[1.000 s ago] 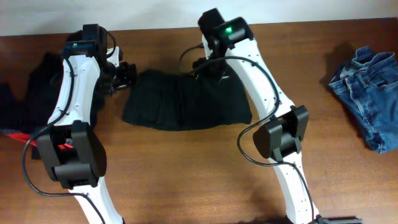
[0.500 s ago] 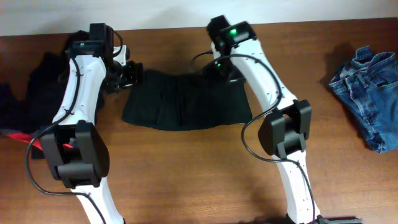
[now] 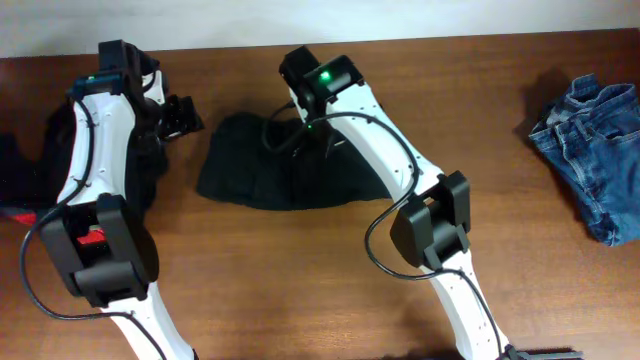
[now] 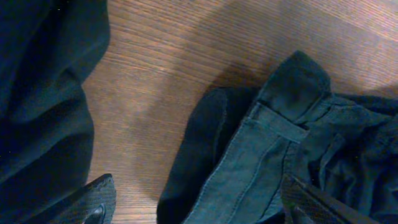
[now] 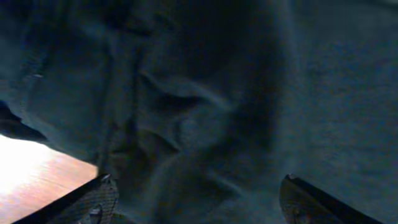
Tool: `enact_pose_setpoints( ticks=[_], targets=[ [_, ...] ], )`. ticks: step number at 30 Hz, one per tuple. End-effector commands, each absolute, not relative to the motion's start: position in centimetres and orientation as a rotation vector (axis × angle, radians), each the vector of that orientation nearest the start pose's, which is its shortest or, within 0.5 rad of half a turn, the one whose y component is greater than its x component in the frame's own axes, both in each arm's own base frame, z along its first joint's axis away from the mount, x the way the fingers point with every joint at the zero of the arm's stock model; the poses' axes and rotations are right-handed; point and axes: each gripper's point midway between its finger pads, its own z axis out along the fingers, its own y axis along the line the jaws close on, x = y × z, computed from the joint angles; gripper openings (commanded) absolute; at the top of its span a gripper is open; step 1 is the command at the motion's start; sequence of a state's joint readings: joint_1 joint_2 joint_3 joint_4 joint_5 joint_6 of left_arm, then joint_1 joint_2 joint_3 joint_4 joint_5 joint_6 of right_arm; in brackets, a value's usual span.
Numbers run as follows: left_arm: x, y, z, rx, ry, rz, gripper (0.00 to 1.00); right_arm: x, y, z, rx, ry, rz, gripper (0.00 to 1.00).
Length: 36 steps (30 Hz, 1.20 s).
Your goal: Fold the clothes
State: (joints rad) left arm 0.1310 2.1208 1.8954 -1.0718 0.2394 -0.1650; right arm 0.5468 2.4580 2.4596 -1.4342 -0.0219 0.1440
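A folded black garment (image 3: 300,172) lies flat in the middle of the table, one of the clothes. My right gripper (image 3: 287,135) hovers over its middle, open. In the right wrist view dark wrinkled cloth (image 5: 205,106) fills the frame and spans the gap between the two fingertips (image 5: 93,200). My left gripper (image 3: 182,114) hangs open just off the garment's left corner. The left wrist view shows a dark waistband with a belt loop (image 4: 280,121) running between the fingertips (image 4: 93,200), bare wood beside it.
A heap of black clothes (image 3: 40,150) with a red edge (image 3: 18,214) sits at the far left, behind my left arm. Crumpled blue jeans (image 3: 590,150) lie at the right edge. Bare wooden table (image 3: 300,270) stretches in front of the garment.
My right gripper has moved left and lower over the garment's middle and its jaws stand slightly wider. My left gripper has drawn back a little to the left, off the garment's corner.
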Motion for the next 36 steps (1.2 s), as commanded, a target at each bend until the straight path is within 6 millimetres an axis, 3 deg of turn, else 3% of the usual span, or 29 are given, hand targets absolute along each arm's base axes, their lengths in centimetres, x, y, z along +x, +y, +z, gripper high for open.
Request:
enact_pose_setpoints(
  ticks=[1, 6, 12, 14, 16, 17, 19, 25, 30, 34, 36],
  targets=[
    [47.6, 1.7, 10.5, -0.381, 2.836, -0.370, 0.84, 42.8, 27.8, 10.2, -0.649, 2.905, 0.100, 0.89],
    [47.6, 1.7, 10.5, -0.381, 2.837, -0.370, 0.84, 43.3, 28.7, 7.3, -0.668, 2.922, 0.092, 0.91],
    [47.6, 1.7, 10.5, -0.380, 2.839, -0.372, 0.84, 43.1, 29.4, 6.2, -0.688, 2.923, 0.091, 0.90],
    [47.4, 0.6, 10.4, -0.351, 2.850, -0.407, 0.84, 43.0, 30.1, 5.6, -0.704, 2.911, 0.096, 0.89],
    [47.2, -0.9, 10.3, -0.236, 2.866, -0.404, 0.77, 42.9, 30.2, 4.8, -0.701, 2.915, 0.096, 0.88],
    [47.0, -2.1, 10.0, -0.170, 2.880, -0.389, 0.68, 42.8, 30.1, 4.2, -0.675, 2.931, 0.092, 0.82],
    [46.5, -2.9, 9.1, -0.127, 2.910, -0.317, 0.32, 42.6, 29.8, 3.3, -0.664, 2.950, 0.089, 0.72],
    [45.1, -3.5, 7.4, -0.121, 2.967, -0.287, 0.03, 42.3, 29.6, 2.3, -0.667, 2.966, 0.080, 0.50],
    [43.4, -4.3, 4.5, -0.169, 3.018, -0.317, 0.01, 42.6, 29.8, 2.4, -0.665, 2.953, 0.087, 0.39],
    [42.2, -6.9, 0.7, -0.153, 3.004, -0.464, 0.01, 42.6, 29.9, 2.4, -0.664, 2.951, 0.090, 0.30],
    [41.8, -7.5, -0.7, -0.149, 2.992, -0.471, 0.01, 42.4, 30.2, 2.4, -0.667, 2.955, 0.119, 0.31]
  ],
)
